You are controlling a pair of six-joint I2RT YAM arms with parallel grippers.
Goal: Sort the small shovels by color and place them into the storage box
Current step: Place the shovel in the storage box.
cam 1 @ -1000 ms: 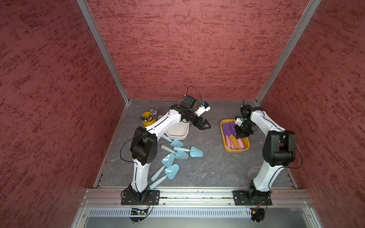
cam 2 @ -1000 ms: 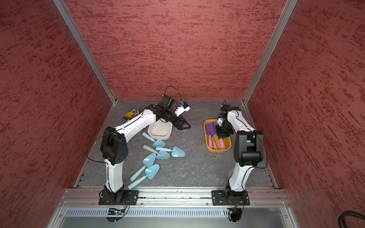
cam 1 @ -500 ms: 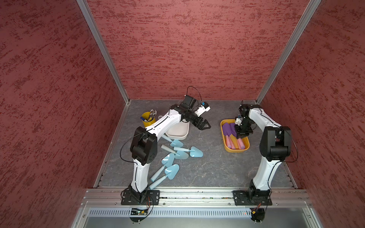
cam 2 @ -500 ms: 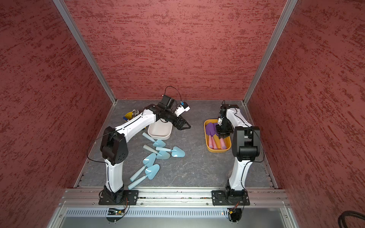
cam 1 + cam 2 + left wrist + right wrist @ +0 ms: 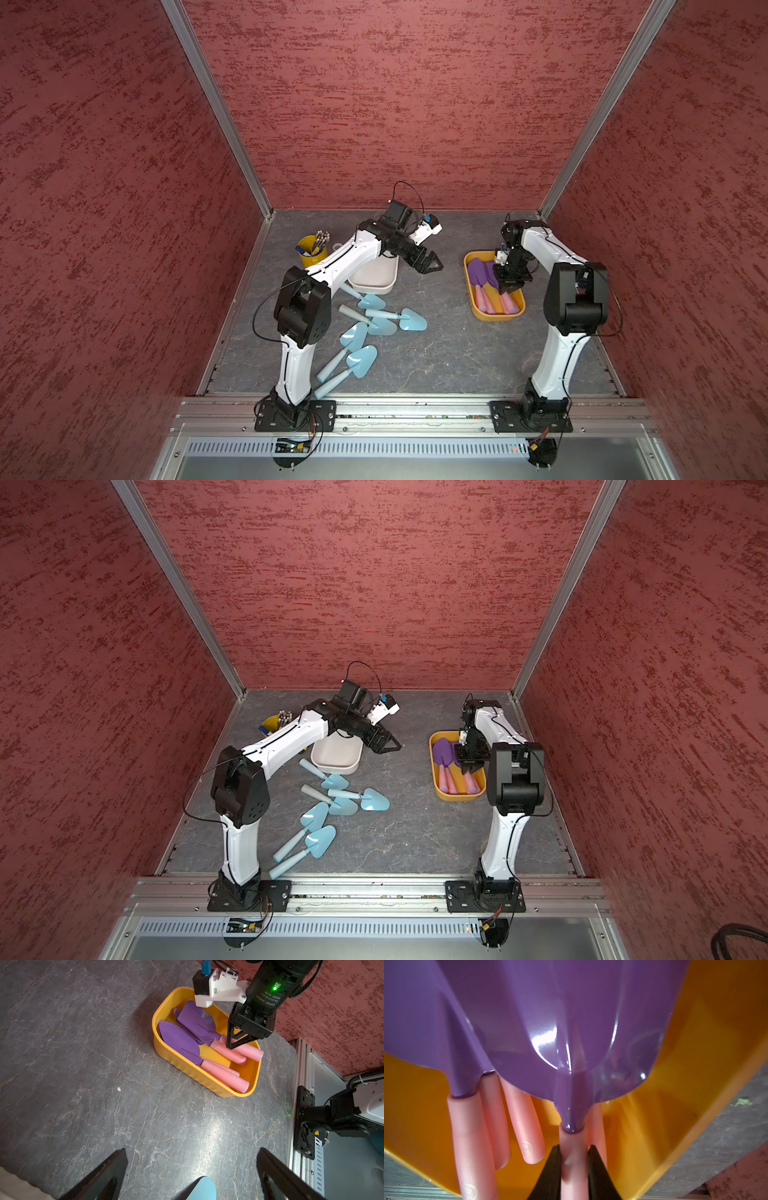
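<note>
Clamping the right gripper onto the pink handle of a purple shovel, just behind the blade's neck, with both fingers pressing against the handle's sides. Holding that shovel inside the yellow box, on top of the other purple shovels, with its blade pointing to the far end and its handle to the near end. Not managing to tell whether it is resting on the pile or being lifted just clear of it. Seeing the box sitting at the right of the table, toward the far side.

Hovering the left gripper above bare table, just right of the white box, with jaws spread wide apart and gripping nothing.

Seeing five blue shovels lying loose on the table, left of centre and nearer than the white box. Finding one just beside the white box's near edge, its handle running under the left arm. Finding two more crossing each other a little nearer, blades to the right. Finding the last two lying side by side nearest the front rail, blades pointing far-right and handles near-left.

Noting a yellow cup of pens standing at the far left, just left of the white box.
</note>
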